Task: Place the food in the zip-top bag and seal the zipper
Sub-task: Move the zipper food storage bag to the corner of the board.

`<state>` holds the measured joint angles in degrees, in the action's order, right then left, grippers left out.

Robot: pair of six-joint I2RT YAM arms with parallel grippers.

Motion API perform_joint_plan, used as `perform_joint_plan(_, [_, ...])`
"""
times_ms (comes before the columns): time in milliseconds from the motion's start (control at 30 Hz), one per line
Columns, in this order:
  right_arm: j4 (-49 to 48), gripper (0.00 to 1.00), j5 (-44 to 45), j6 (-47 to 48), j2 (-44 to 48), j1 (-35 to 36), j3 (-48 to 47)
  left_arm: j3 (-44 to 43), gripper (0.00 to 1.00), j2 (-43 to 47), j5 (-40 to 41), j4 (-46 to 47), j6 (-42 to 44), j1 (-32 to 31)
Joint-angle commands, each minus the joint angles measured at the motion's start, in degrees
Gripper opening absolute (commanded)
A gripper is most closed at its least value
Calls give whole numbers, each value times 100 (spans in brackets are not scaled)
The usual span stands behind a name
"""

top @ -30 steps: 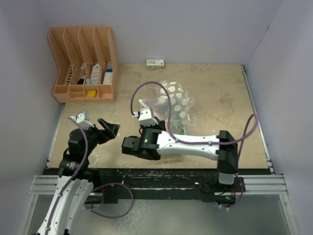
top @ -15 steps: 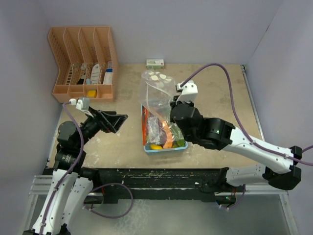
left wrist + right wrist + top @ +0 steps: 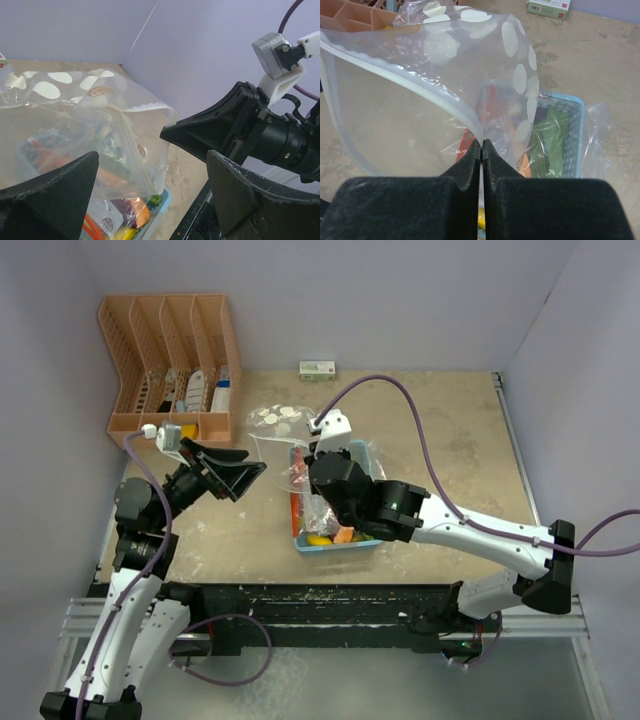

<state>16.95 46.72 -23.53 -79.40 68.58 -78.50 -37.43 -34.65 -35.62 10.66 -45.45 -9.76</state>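
**Right fingers pinching the bag rim, left fingers spread wide**

The right fingers (image 3: 465, 170) are pressing fully together on the zip-top bag (image 3: 420, 100), clamping a fold of clear plastic right at the zipper strip. They are holding the bag's mouth up and open above the worktop (image 3: 450, 440), so the white-dotted film is billowing towards the left arm.

The left fingers (image 3: 55, 195) are standing wide apart and are gripping nothing. They are pointing at the open bag from the left side of the worktop. From the left wrist view the bag's mouth is lying ahead of them, framed between the two tips; whether either tip is touching the plastic cannot be told.

The food (image 3: 320, 537) is lying in a light-blue basket (image 3: 335, 544) near the middle of the worktop's near edge, with yellow, orange, red and green pieces showing through the bag's film, which is draping over it.

An orange file organiser (image 3: 170, 370) is sitting at the far left corner, and a small box (image 3: 318, 369) is resting against the far edge.
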Motion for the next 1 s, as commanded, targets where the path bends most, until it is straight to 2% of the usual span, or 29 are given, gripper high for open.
perform_joint_plan(0, [-560,0,13,177,66,10,-137,-135,90,-66,15,-46,143,27])
perform_joint_plan(267, [-701,0,143,186,-270,-2,-316,-123,85,46,321,-990,536,22])
perform_joint_plan(467, [-811,0,-55,116,-522,-2,-559,-40,81,-86,492,-1024,480,3])
perform_joint_plan(633, [-1005,0,-140,85,-443,-2,-525,74,71,-364,682,-1096,548,-103])
perform_joint_plan(800, [-1100,0,-266,83,-414,-2,-500,212,67,-624,1090,-1123,619,-398])
perform_joint_plan(967, [-1233,0,-380,72,-362,-2,-402,183,66,-991,1679,-1110,744,-949])
